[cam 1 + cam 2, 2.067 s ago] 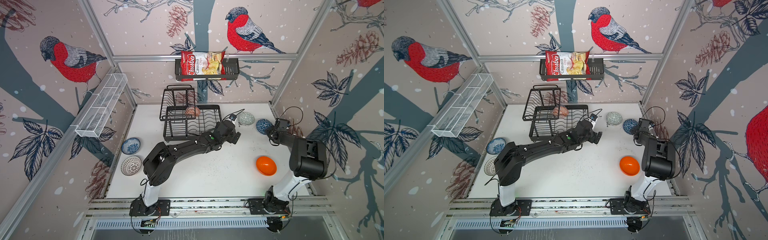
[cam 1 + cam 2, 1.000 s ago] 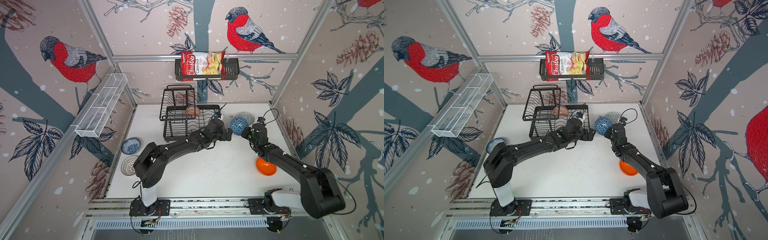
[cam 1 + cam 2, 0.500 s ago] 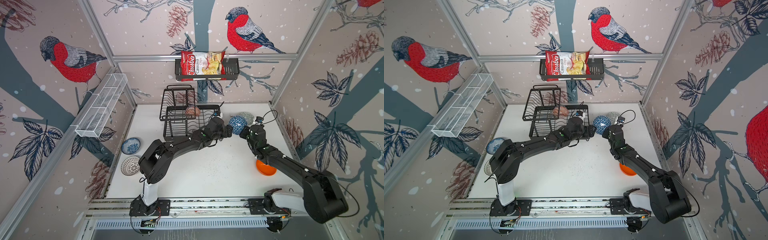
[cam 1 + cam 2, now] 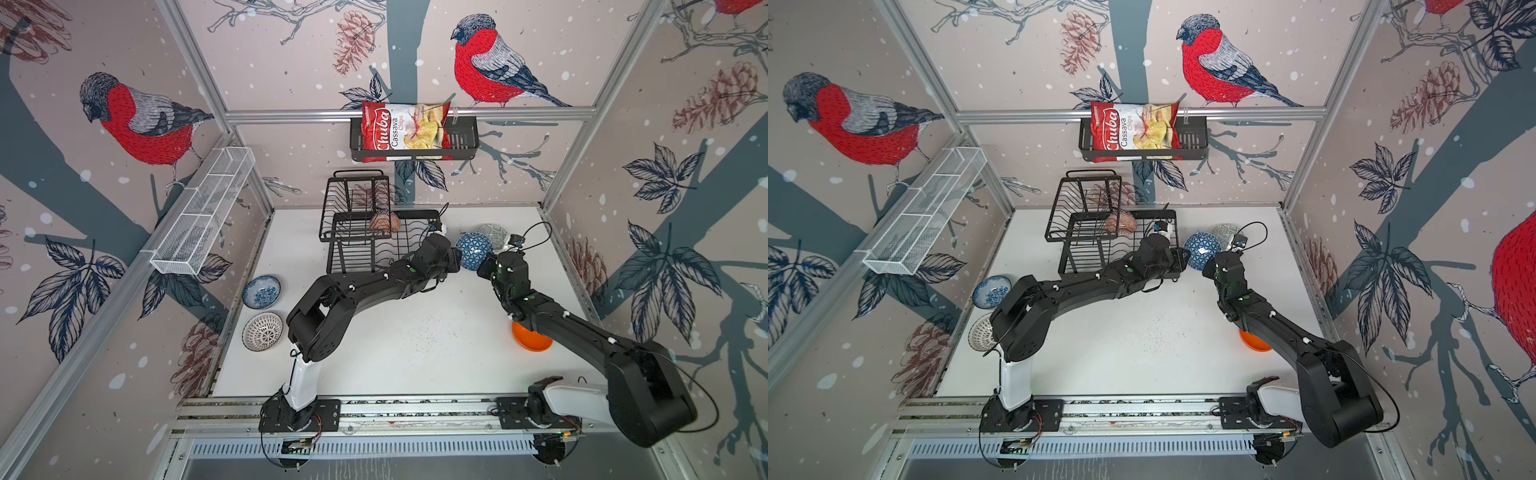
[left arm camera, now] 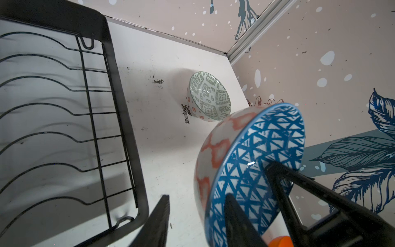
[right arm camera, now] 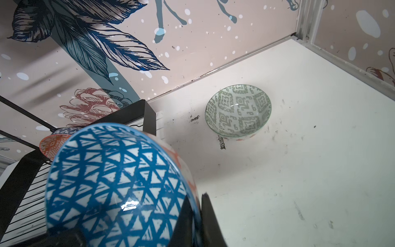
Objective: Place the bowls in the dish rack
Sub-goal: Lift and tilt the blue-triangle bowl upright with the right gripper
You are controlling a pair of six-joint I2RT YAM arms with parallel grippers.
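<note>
Blue geometric bowl (image 4: 473,251) hangs between dish rack (image 4: 357,238) and grey-green bowl (image 4: 493,233).

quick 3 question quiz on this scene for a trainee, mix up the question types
1. True or false: a salmon bowl sits in the dish rack.
2. The right tool is: A) wide open, B) shut on the rim of the blue bowl, C) shut on nothing.
3. How many bowls rest on the table to the left of the dish rack in both top views?

Key: 1 true. 2 B. 3 two, the floral bowl and the white patterned bowl.
</note>
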